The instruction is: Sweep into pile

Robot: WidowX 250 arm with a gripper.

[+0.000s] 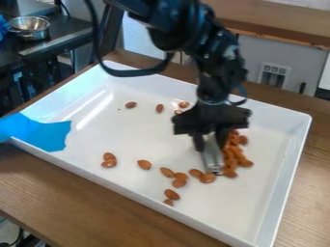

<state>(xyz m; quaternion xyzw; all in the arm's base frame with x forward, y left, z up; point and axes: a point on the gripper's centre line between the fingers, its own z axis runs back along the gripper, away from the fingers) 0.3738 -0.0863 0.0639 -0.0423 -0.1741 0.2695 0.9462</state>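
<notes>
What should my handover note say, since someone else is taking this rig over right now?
Gripper: over the right-hand part of the white tray, as the camera sees it; the gripper is closed on a silvery metal tool whose lower end is down among the almonds.
Done: a crowded pile of almonds lies along the tool's right side.
Left: a few loose almonds towards the tray's far side, and a scattered run of near-side almonds from the left up to the tool. These look like the ones to sweep in next.
</notes>
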